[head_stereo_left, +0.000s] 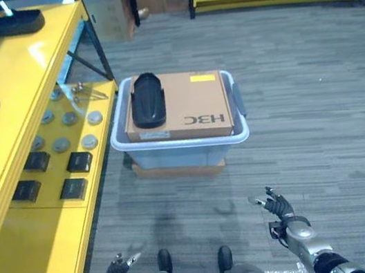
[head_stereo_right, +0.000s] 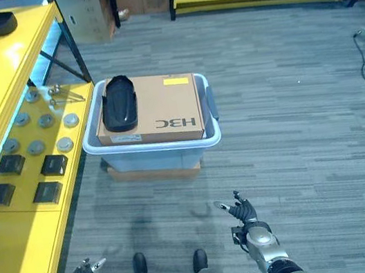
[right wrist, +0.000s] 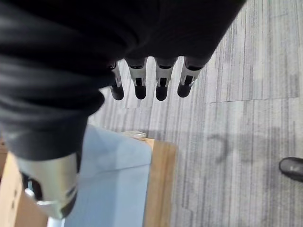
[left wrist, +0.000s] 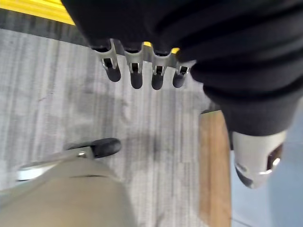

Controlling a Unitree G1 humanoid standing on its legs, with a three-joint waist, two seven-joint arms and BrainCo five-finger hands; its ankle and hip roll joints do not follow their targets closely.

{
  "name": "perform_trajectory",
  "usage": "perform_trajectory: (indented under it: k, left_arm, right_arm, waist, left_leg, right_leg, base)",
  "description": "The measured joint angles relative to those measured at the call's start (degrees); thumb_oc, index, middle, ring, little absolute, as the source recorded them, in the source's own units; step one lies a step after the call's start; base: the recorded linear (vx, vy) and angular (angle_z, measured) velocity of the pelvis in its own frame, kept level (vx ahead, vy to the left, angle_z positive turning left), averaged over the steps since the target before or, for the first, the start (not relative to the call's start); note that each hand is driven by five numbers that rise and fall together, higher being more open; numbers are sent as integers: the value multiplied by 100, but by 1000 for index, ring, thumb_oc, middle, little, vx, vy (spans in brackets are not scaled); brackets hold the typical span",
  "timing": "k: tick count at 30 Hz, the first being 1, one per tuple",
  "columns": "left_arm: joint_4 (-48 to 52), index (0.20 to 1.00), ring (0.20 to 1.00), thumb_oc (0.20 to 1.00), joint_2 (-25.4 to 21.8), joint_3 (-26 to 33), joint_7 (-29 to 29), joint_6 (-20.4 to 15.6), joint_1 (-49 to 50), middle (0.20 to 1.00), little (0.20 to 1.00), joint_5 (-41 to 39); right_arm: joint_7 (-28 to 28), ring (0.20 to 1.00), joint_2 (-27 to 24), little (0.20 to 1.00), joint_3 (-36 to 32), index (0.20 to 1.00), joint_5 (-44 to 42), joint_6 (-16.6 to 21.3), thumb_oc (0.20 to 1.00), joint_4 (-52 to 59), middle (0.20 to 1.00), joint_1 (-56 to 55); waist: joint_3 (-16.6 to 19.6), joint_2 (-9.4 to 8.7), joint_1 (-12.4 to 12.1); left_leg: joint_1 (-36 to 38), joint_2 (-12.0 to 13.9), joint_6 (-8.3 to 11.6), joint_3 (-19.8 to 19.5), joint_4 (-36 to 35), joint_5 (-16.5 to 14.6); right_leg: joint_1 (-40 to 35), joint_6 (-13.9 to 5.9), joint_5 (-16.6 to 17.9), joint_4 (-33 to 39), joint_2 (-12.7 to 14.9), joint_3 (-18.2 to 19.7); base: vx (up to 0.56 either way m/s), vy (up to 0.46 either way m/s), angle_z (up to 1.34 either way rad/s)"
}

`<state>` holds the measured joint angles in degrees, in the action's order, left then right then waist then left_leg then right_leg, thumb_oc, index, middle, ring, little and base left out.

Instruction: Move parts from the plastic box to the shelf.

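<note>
Black part lay ahead of both hands, long axis pointing away from the robot

Black part (head_stereo_left: 146, 100) rested on top of a cardboard carton (head_stereo_left: 188, 107) that sat in the plastic box (head_stereo_left: 178, 150), and the box stood on the grey carpet floor (head_stereo_left: 306, 123) on a low wooden board (head_stereo_left: 177, 169). The part was on the carton's left side, and its long axis ran away from the robot, almost along the carton's left edge. The yellow shelf (head_stereo_left: 24, 72) stood just beside the box on the robot's left; two similar black parts already lay on its upper level, and small discs and dark blocks lay on a lower level.

Both hands were low and well apart from the box, on the near side of it. The left hand (head_stereo_left: 117, 268) hung near the shelf's edge, its fingers (left wrist: 136, 75) relaxed and holding nothing. The right hand (head_stereo_left: 278, 208) was before the box's right corner, its fingers (right wrist: 162, 82) also loose and empty.

I judged that the part lay forward and slightly right of the left hand, and forward and well left of the right hand. So the left hand seemed better placed, and it was also on the shelf side. A grasp across the narrow width would probably suit the part.
</note>
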<state>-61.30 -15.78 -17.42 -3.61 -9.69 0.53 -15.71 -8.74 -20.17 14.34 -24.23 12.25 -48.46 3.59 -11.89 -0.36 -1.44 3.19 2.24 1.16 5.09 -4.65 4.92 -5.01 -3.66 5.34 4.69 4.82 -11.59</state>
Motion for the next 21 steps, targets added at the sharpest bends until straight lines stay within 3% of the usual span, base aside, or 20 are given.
perform_trajectory:
  k: [2, 4, 5, 6, 7, 9, 11, 13, 14, 18, 19, 20, 21]
  left_arm:
    - [-1, 1000, 1000, 1000, 1, -14, -8, -12, -159, 1000, 1000, -27]
    - [0, 1000, 1000, 1000, 1, -80, -33, -46, -372, 1000, 1000, -43]
    - [-8, 1000, 1000, 1000, -23, -91, -89, -46, -451, 1000, 1000, -42]
    - [-25, 1000, 1000, 1000, 22, -120, -147, -21, -610, 1000, 1000, -49]
    - [-25, 1000, 1000, 1000, 66, -252, -192, -27, -768, 1000, 1000, -49]
    - [8, 1000, 1000, 1000, 105, -356, -238, -29, -775, 1000, 1000, -47]
    - [163, 1000, 1000, 1000, 89, -352, -323, -4, -758, 1000, 1000, -45]
    - [168, 1000, 1000, 1000, 51, -340, -377, 97, -718, 1000, 1000, -46]
    - [147, 1000, 1000, 1000, 42, -323, -395, 140, -718, 1000, 1000, -49]
    - [138, 1000, 1000, 1000, 11, -185, -520, 248, -603, 1000, 1000, -128]
    - [143, 1000, 1000, 1000, 4, -142, -568, 263, -536, 1000, 1000, -181]
    - [81, 1000, 1000, 1000, 2, -78, -583, 288, -425, 1000, 1000, -227]
    - [-60, 1000, 1000, 1000, 16, -61, -596, 305, -326, 1000, 1000, -226]
  right_arm:
    - [1, 1000, 114, 1000, -91, 1000, -403, 211, 1000, -252, 1000, -79]
    - [-2, 1000, 265, 1000, -290, 1000, -1027, 395, 1000, -460, 1000, -177]
    - [0, 1000, 388, 1000, -302, 1000, -1173, 485, 1000, -457, 1000, -256]
    - [-5, 1000, 401, 1000, -329, 1000, -1271, 597, 1000, -446, 1000, -260]
    - [13, 1000, 325, 1000, -314, 1000, -1302, 695, 1000, -401, 1000, -118]
    - [62, 1000, 418, 1000, -152, 1000, -1259, 724, 1000, -389, 1000, -186]
    - [84, 1000, 511, 1000, -77, 1000, -924, 728, 1000, -164, 1000, -226]
    - [101, 1000, 522, 1000, 28, 1000, -678, 763, 1000, 337, 1000, -244]
    - [101, 1000, 515, 1000, 48, 1000, -616, 759, 1000, 479, 1000, -240]
    - [99, 1000, 482, 1000, 79, 1000, -432, 667, 1000, 619, 1000, -189]
    - [101, 1000, 462, 1000, 79, 1000, -407, 619, 1000, 618, 1000, -176]
    - [108, 1000, 359, 1000, 98, 1000, -328, 553, 1000, 648, 1000, -117]
    - [107, 1000, 232, 1000, 107, 1000, -285, 499, 1000, 689, 1000, -15]
  waist:
    - [121, -57, 18]
    - [169, -122, 29]
    - [234, -235, 61]
    - [148, -263, 109]
    - [-58, -106, 154]
    - [-61, 48, 278]
    - [-77, 31, 258]
    - [-135, -48, 299]
    - [-190, -19, 306]
    - [-235, -61, 426]
    - [-213, -28, 429]
    - [-115, -148, 440]
    - [-69, -95, 445]
  left_leg:
    - [68, -100, -112, -1, 2, -72]
    - [206, -169, -164, -11, -12, -106]
    - [238, -353, -254, 110, 116, -168]
    - [53, -425, -656, 219, 647, -452]
    - [-182, -306, -471, 231, 1223, -781]
    - [-137, -292, -543, 238, 1190, -842]
    - [-95, -292, -544, 281, 928, -838]
    - [-112, -299, -492, 288, 736, -804]
    - [-115, -301, -483, 285, 750, -799]
    - [7, -297, -413, 246, 737, -742]
    - [12, -283, -406, 239, 725, -745]
    - [84, -265, -339, 212, 682, -712]
    - [102, -148, -201, 196, 679, -635]
  right_leg:
    - [26, -45, -95, -186, 76, 27]
    - [182, -144, -487, -862, 244, 114]
    - [332, -246, -580, -1168, 390, 142]
    - [604, -376, -666, -1833, 526, 228]
    - [1211, -412, -599, -3106, 611, 358]
    - [1759, -423, -548, -3884, 699, 389]
    - [1900, -491, -632, -3291, 677, 274]
    - [1637, -488, -600, -1756, 622, 174]
    - [1585, -565, -512, -1427, 625, 222]
    - [1251, -539, -370, -1311, 687, 411]
    - [1159, -468, -418, -1498, 681, 422]
    - [933, -290, -587, -1608, 575, 411]
    - [688, -123, -521, -1330, 393, 422]
  base:
    - [65, 157, 0]
    - [108, 177, -4]
    - [120, 148, -11]
    - [170, 59, -24]
    - [159, -12, -23]
    - [163, -122, -12]
    - [272, -286, -4]
    - [357, -328, 4]
    - [372, -344, 0]
    - [222, -238, 14]
    - [270, -289, 28]
    - [300, -377, 14]
    - [313, -386, 15]
